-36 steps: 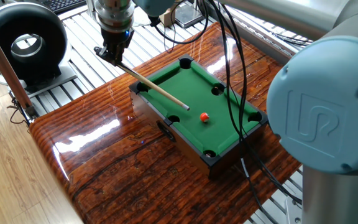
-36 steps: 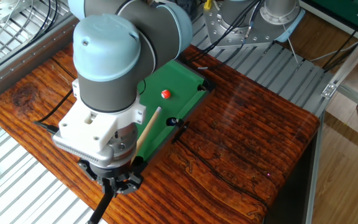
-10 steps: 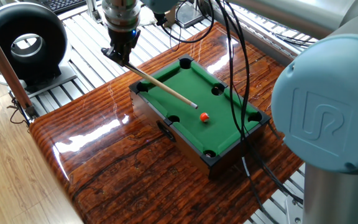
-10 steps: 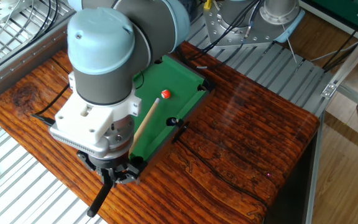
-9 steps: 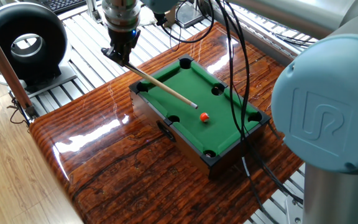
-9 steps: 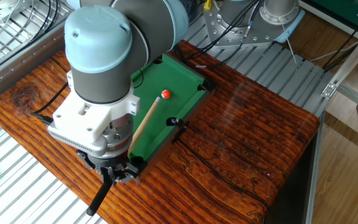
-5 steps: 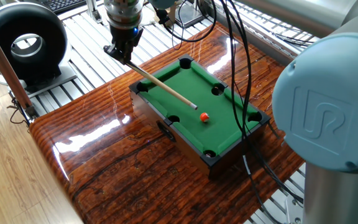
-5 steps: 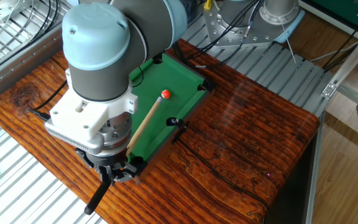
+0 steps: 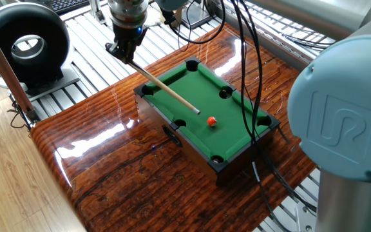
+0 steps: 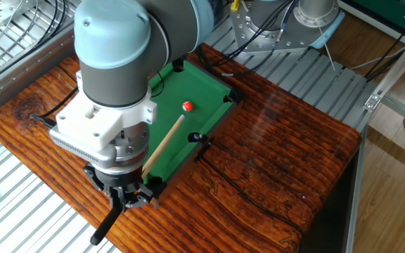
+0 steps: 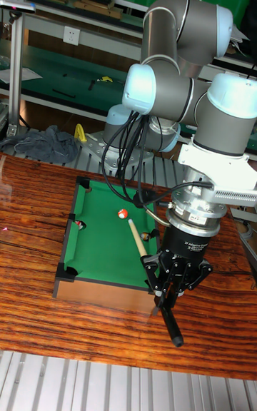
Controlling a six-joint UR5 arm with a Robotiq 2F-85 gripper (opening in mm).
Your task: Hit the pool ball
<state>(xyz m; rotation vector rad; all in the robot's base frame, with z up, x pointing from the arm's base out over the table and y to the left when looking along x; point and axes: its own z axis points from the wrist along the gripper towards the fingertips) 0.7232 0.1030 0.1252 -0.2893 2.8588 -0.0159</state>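
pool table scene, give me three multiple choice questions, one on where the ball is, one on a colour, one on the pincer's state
1. Where is the pool ball?
A. on the green felt, apart from the cue tip
B. down in a corner pocket
C. on the wooden tabletop beside the pool table

2. What colour is the playing surface of the mini pool table?
A. blue
B. green
C. red

3. What is the pincer doing?
A. hanging open with nothing in it
B. shut on the ball
C. shut on the cue stick

Answers: 1 A, the ball rests on the felt with a gap between it and the cue tip. 2 B, the felt is green inside a black frame. 3 C, the fingers clamp the dark butt end of the stick.
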